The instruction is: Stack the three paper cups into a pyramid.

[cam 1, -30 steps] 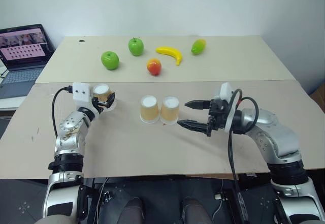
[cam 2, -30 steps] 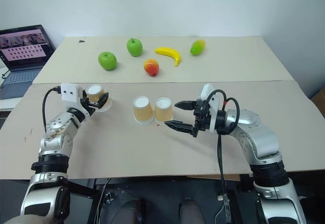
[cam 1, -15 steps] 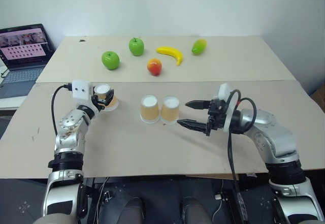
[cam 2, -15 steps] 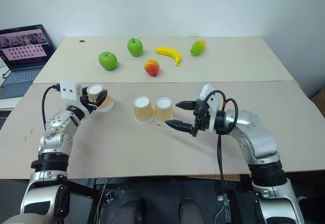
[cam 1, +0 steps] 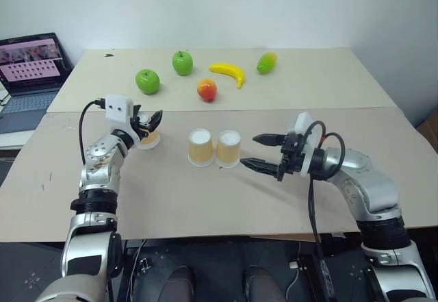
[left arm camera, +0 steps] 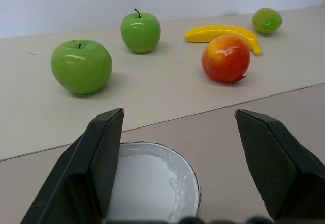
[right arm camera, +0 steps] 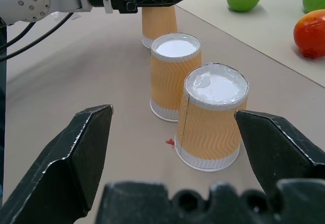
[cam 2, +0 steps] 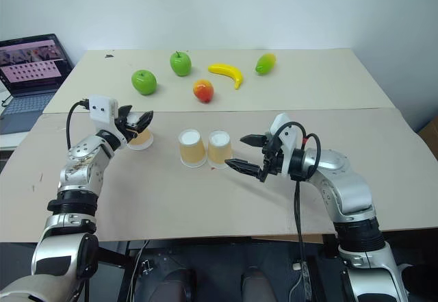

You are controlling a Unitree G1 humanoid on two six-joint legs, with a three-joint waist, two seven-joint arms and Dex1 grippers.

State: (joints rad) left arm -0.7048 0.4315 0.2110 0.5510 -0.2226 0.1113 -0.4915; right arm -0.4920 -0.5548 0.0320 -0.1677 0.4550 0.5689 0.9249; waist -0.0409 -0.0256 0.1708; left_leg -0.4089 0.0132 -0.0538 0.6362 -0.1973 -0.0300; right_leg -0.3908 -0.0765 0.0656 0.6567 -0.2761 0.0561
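Two tan-orange paper cups (cam 1: 200, 148) (cam 1: 228, 149) stand upside down, side by side, mid-table. The third paper cup (cam 1: 149, 137) stands upside down to their left, apart from them. Just above its white base hovers my left gripper (cam 1: 149, 119), open, and the base (left arm camera: 152, 188) shows low between the spread fingers (left arm camera: 101, 153). My right gripper (cam 1: 249, 150) is open and empty, just right of the pair and pointing at it; both cups (right arm camera: 175, 76) (right arm camera: 212, 120) show between its fingers. No cup rests on another.
On the far table lie two green apples (cam 1: 148, 81) (cam 1: 182, 62), a red-orange fruit (cam 1: 207, 90), a banana (cam 1: 228, 72) and a green mango (cam 1: 267, 62). A laptop (cam 1: 31, 69) sits at the far left. A seam (cam 1: 342, 109) joins the two tables.
My left gripper let go of the third cup, opened wider and rose above it; the cup now stands on the table. The right gripper stayed put.
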